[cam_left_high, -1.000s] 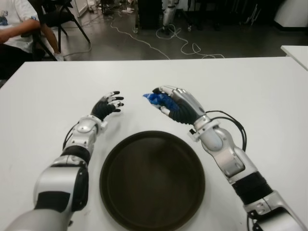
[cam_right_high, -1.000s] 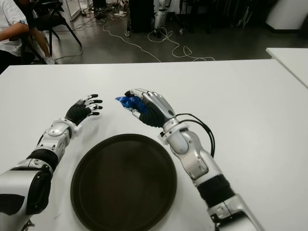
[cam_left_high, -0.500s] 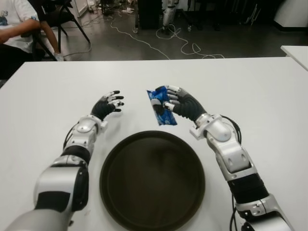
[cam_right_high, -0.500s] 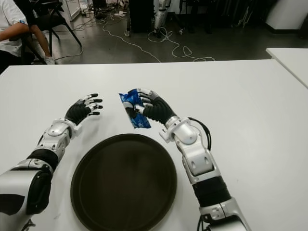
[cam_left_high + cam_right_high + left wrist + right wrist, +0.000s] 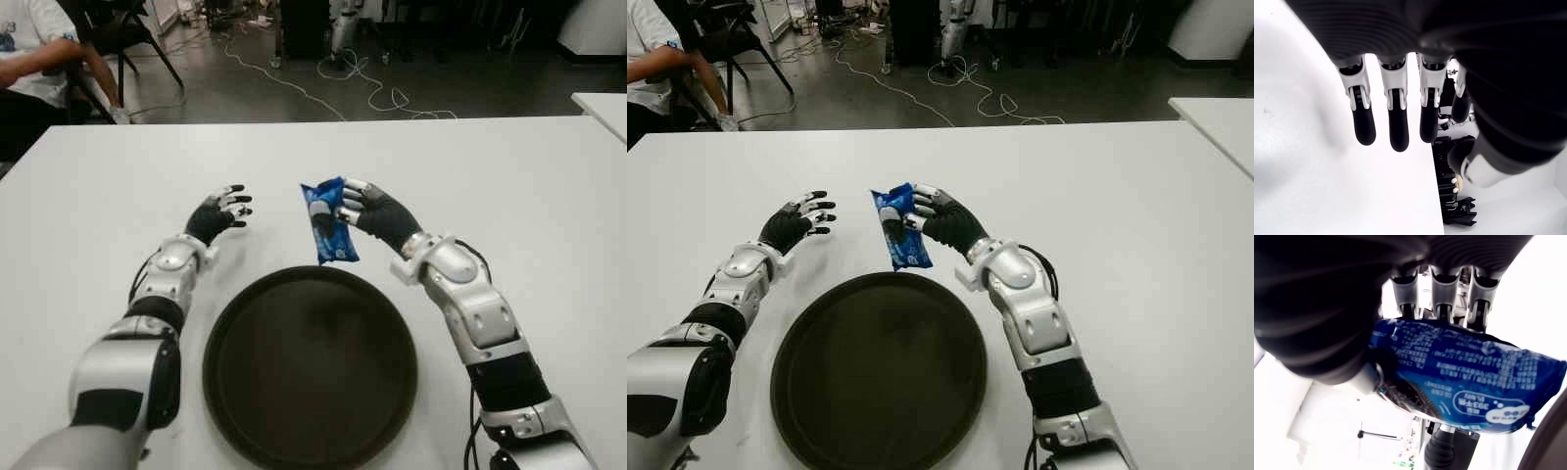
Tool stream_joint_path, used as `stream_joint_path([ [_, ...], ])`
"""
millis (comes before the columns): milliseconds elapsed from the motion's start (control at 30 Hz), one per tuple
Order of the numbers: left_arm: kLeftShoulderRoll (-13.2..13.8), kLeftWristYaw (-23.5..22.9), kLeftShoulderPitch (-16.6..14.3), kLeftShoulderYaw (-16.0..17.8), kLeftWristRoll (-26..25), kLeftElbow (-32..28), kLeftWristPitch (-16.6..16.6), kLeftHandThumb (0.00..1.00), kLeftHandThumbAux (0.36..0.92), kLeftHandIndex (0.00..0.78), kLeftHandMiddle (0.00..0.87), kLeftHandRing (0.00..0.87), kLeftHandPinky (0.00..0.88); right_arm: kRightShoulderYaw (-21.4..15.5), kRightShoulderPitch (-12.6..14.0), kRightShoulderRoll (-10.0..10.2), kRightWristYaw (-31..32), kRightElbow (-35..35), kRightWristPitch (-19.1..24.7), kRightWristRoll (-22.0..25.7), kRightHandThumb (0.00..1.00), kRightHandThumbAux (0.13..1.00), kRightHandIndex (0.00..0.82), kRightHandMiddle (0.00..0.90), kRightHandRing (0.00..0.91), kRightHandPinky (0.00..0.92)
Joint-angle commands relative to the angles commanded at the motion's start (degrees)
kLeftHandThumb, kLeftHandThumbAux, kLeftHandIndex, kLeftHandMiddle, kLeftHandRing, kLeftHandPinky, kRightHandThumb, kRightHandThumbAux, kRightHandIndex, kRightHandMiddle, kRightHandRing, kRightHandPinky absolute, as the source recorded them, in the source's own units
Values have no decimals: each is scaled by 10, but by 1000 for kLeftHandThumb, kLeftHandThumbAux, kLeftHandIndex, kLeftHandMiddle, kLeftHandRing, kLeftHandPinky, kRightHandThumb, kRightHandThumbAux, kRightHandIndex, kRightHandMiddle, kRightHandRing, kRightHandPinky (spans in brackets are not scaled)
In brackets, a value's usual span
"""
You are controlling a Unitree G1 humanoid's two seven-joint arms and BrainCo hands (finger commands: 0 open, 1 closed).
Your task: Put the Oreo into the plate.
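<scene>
A blue Oreo packet [image 5: 327, 222] hangs upright in my right hand [image 5: 364, 208], just beyond the far rim of the dark round plate [image 5: 245, 411]. The right wrist view shows the fingers [image 5: 1440, 298] and thumb shut on the Oreo packet [image 5: 1469, 382]. My left hand [image 5: 221, 212] shows to the left of the packet, over the white table [image 5: 509, 176], fingers [image 5: 1393, 117] spread and holding nothing.
A seated person [image 5: 29, 59] is at the far left past the table's edge. Cables [image 5: 323, 83] lie on the floor beyond the table. A second white table's corner [image 5: 602, 103] shows at the far right.
My right hand has turned the Oreo packet upright and drawn it a little closer to the plate. The left hand has not moved.
</scene>
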Motion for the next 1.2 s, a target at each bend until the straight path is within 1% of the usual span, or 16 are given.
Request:
stream_joint_path([
  [133,0,-1,1,-1,1,-1,-2,0,707,153,221,237,258,-5,-4,1,-2,-3,17,10,699,732,428,745,797,818],
  [333,1,-1,1,-4,4,-1,-4,0,690,150,215,226,233,-9,-5,3,-9,-5,31,14,697,733,427,743,797,816],
  [500,0,0,0,-5,4,-1,-5,0,706,151,221,234,253,-13,-6,6,-13,-7,40,16,696,734,426,738,795,814],
  [600,0,3,0,-6,5,-1,-4,0,712,149,219,236,260,-17,-7,7,-14,-9,53,22,695,734,425,736,796,815],
  [733,0,6,-1,-8,8,0,-2,0,714,149,223,238,256,-14,-8,3,-13,-15,62,24,695,734,425,736,795,812],
  [867,0,3,-1,-6,7,1,-1,0,718,148,223,240,256,-2,-7,-8,-6,-17,44,13,698,733,427,747,793,808],
  [967,-1,0,-2,-4,4,1,1,0,724,147,224,241,254,18,-4,-23,-8,-19,13,-17,695,733,428,750,782,787],
  [1200,-2,-4,-2,1,0,0,3,0,717,135,214,235,248,59,0,-52,-25,-21,-50,-93,685,736,429,751,770,771],
])
